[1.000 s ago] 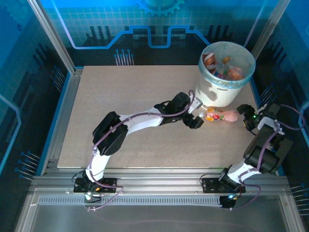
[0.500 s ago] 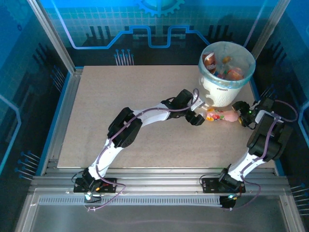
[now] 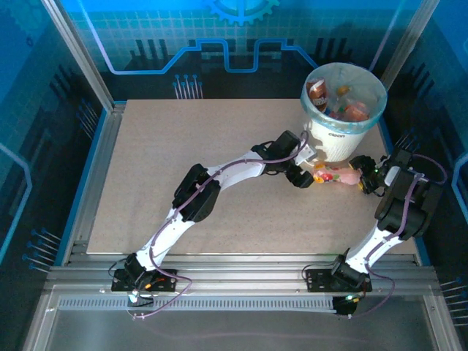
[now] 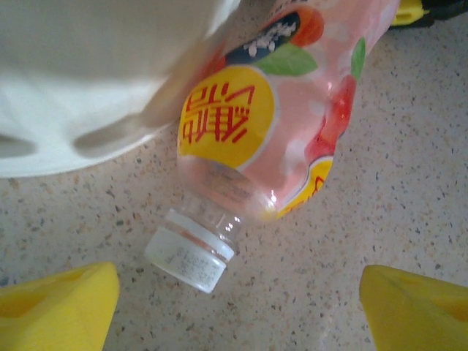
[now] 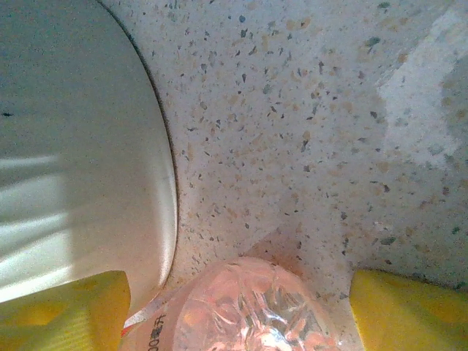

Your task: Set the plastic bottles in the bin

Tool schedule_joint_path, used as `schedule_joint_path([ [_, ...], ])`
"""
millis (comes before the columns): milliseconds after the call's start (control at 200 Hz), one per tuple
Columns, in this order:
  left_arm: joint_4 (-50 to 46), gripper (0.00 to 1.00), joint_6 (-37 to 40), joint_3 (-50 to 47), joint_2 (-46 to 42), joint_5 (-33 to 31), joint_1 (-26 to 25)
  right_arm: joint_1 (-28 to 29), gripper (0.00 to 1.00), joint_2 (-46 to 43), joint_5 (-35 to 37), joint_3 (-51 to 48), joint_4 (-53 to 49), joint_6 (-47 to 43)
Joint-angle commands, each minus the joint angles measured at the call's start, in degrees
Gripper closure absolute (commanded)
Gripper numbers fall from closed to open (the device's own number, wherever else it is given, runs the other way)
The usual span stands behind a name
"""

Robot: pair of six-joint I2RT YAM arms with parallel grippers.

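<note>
The pink bottle [image 3: 338, 175] lay on the table [image 3: 183, 183], just beside the bin [image 3: 333, 142]. The left gripper [image 3: 301, 178] and right gripper [image 3: 368, 178] had fingers spread at its ends, not squeezing. If both pinched together, the round bottle might slip away.

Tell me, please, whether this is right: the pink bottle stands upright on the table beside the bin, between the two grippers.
Not upright: the left wrist view shows the pink bottle lying on its side on the table beside the bin, between the left gripper and right gripper.
</note>
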Motion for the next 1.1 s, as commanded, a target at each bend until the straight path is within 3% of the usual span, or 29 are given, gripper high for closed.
schedule_joint_path([
  [0,-4.96,0.15,-0.11,2.70,2.38,2.27,-0.50,1.73,0.20,1.30,-3.29,-0.54,-0.88,2.15],
  [270,-2.37,0.23,-1.11,-0.30,2.18,3.21,-1.81,1.99,0.20,0.34,-6.85,-3.24,1.79,5.20],
  [620,1.41,0.45,-4.15,-3.10,1.17,6.95,-2.48,2.08,0.24,-0.94,-8.89,-4.44,2.68,6.23],
  [820,3.65,0.45,-4.43,-6.46,-0.60,6.70,-2.78,2.06,0.31,-1.32,-7.55,-4.44,1.98,5.43],
  [935,4.09,0.43,-3.93,-8.07,-2.13,5.92,-2.78,2.06,0.41,-1.47,-5.95,-4.44,1.46,4.83],
  [1095,6.05,0.32,-3.37,-11.83,-6.35,4.35,-2.70,2.06,0.49,-3.87,-4.93,-4.44,-0.35,3.47],
])
